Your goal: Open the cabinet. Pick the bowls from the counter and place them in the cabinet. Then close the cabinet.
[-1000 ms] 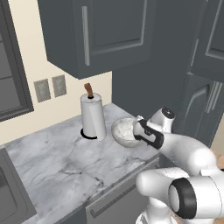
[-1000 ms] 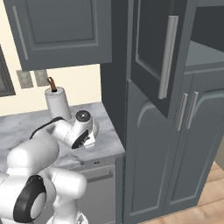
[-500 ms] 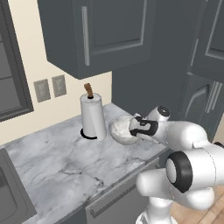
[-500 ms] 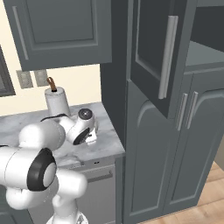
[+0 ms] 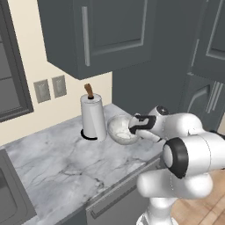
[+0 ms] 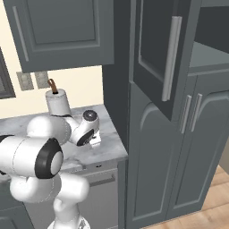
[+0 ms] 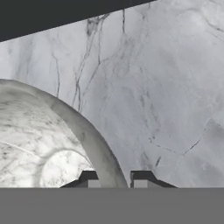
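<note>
Two-finger dark gripper nipped onto the rim of the white-grey marbled round bowl — one finger inside the wall, the other outside (hand view). Bowl sits on the white grey-veined marble counter, just beside the white paper-towel roll. Farther right — tall dark grey cabinet, one upper door open w/ long bar handle

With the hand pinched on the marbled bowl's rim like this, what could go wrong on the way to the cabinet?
1. The hand grips the marbled bowl only by its thin rim, one finger inside and one outside, so the bowl may tilt or slip when lifted.
2. The paper-towel roll stands right beside the bowl; a swing that way could knock it.
3. The open cabinet door juts out near the counter end, so the carried bowl might clip it.
</note>
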Motion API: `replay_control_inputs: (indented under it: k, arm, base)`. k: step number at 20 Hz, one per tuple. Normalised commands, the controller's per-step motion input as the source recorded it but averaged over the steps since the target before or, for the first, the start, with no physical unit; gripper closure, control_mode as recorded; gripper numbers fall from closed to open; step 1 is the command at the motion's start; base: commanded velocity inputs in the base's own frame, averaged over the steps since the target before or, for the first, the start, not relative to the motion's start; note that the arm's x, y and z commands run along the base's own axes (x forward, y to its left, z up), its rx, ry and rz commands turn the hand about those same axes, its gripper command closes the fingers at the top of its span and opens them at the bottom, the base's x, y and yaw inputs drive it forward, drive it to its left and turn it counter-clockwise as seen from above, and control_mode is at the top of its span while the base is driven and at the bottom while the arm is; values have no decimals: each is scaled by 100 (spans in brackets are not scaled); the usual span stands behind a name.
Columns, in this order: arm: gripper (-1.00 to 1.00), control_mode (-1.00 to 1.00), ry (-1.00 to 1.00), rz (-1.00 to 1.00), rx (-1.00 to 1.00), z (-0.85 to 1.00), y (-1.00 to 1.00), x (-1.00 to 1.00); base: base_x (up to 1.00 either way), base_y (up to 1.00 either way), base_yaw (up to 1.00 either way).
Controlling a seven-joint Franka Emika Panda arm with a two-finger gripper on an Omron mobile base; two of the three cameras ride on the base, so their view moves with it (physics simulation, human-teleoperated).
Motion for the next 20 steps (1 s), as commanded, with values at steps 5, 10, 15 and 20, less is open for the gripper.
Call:
replay_control_inputs:
  k: [5,10,15,20]
  arm:
    - [100,-100,-13,-15,0,6,0,-12]
    - [100,-100,-20,-20,0,43,0,-42]
    - [100,-100,-6,-19,0,51,9,-34]
    - [100,-100,11,-1,3,69,1,-25]
  base:
    - [0,0,0]
    - [0,0,0]
    - [0,0,0]
    - [0,0,0]
